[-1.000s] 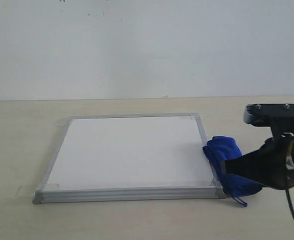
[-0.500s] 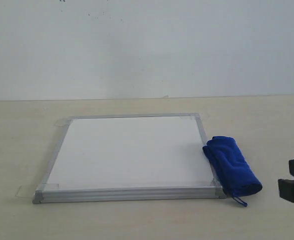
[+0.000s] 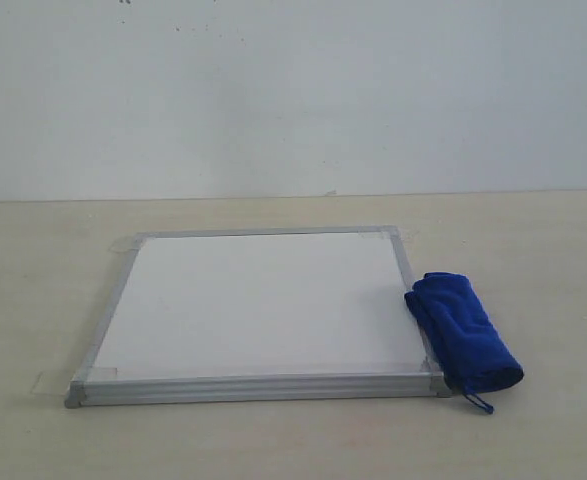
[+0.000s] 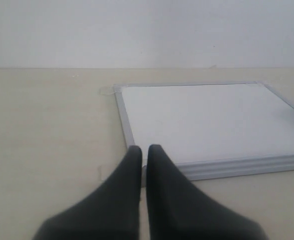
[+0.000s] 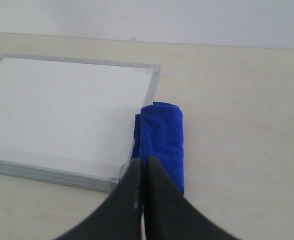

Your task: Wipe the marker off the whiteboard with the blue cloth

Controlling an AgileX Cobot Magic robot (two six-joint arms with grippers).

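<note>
Beige tabletop (image 3: 273,440), blue cloth (image 3: 463,330) against whiteboard (image 3: 258,300) edge

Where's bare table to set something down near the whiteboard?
Exterior view: bare table left of the whiteboard, behind it up to the wall, and along its front edge. Crowded only on the right, where the blue cloth lies against its edge.

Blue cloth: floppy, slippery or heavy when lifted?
The blue cloth looks plush and folded, so it will probably sag and partly unfold if lifted by one edge. Likely light, and the pile should grip well. Lying against the whiteboard frame, it would likely bunch rather than slide if pushed.
</note>
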